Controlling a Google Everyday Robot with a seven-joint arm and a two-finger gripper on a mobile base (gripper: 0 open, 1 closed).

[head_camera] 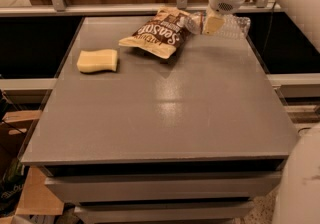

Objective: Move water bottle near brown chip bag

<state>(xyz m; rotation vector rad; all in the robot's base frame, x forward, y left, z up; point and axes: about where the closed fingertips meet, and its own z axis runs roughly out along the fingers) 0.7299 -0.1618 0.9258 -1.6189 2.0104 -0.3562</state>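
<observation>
gripper (212, 24) clamped on water bottle (232, 27) at far right corner of worktop (165, 118); cap end just beside brown chip bag (157, 35). placement not yet achieved; release outstanding.

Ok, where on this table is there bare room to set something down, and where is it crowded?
The whole front half of the table, nearer than the yellow sponge and the brown chip bag, is bare. The back right corner is crowded: the gripper holds the water bottle right by the bag's end.
</observation>
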